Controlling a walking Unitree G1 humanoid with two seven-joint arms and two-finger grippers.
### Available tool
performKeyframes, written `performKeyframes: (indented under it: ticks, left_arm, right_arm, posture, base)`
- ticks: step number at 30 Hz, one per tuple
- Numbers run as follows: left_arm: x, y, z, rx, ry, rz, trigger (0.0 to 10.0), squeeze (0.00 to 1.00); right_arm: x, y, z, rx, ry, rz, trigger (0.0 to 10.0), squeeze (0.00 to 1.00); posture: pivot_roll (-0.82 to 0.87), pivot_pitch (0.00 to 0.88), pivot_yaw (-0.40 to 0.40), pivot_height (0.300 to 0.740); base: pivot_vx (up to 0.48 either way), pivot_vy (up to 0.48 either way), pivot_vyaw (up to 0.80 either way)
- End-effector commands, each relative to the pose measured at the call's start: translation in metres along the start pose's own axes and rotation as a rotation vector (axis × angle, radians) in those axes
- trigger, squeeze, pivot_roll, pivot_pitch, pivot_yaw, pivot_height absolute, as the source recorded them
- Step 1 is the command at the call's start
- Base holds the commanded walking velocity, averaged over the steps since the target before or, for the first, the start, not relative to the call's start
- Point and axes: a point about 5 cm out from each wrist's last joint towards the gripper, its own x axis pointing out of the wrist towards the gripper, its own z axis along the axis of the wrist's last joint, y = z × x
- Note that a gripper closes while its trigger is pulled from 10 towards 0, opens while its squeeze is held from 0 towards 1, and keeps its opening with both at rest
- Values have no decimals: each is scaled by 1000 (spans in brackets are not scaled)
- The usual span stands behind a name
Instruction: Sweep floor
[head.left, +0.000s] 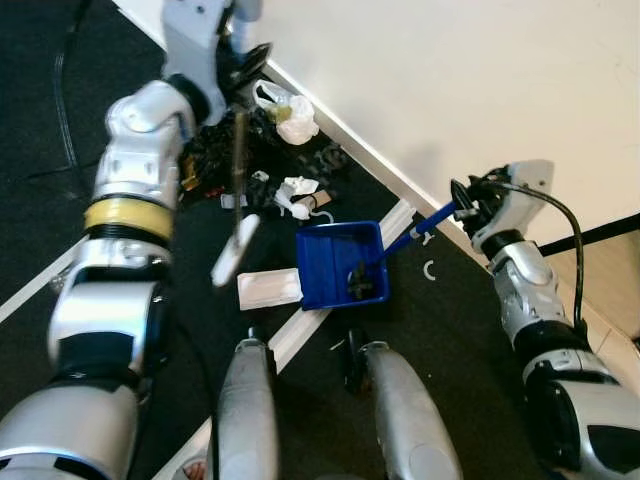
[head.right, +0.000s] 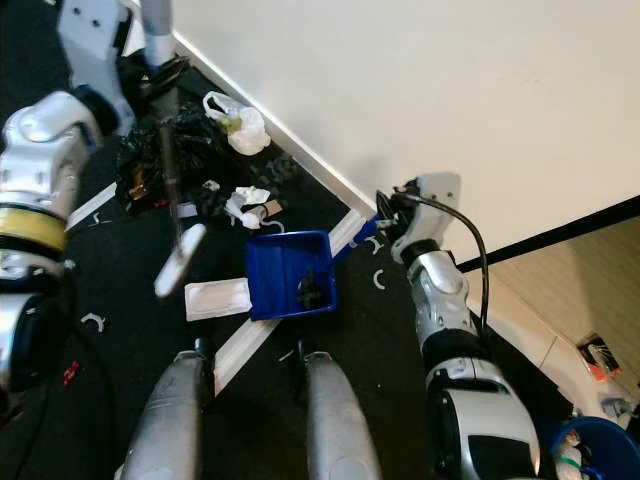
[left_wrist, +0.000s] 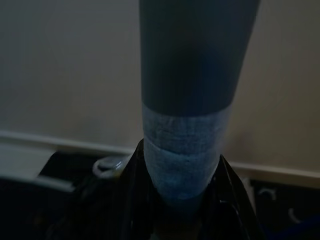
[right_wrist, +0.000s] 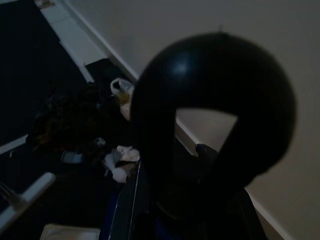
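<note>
Broom: long dark-handled broom with a pale head (head.left: 238, 190), stiff and light; the left gripper (head.left: 236, 72) has its fingers clamped high on the pole, head hanging over the dark floor (head.left: 450, 330).
Dustpan: blue plastic dustpan (head.left: 340, 262) lies flat on the floor, rigid, light, some dark debris inside; right gripper (head.left: 462, 208) fingers grip its blue handle.
Litter: crumpled white paper (head.left: 296, 192), soft, just beyond the pan, near the white wall (head.left: 450, 90).
</note>
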Motion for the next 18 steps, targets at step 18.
performKeyframes:
  ticks: [18]
  left_arm:
    - [-28,-36,-73,-58,236,56,10000,0]
  right_arm:
    - [-9,34,-38,-51,151,178,10000,0]
  posture:
    - [116,326,-66,740]
  base:
    - [0,0,0]
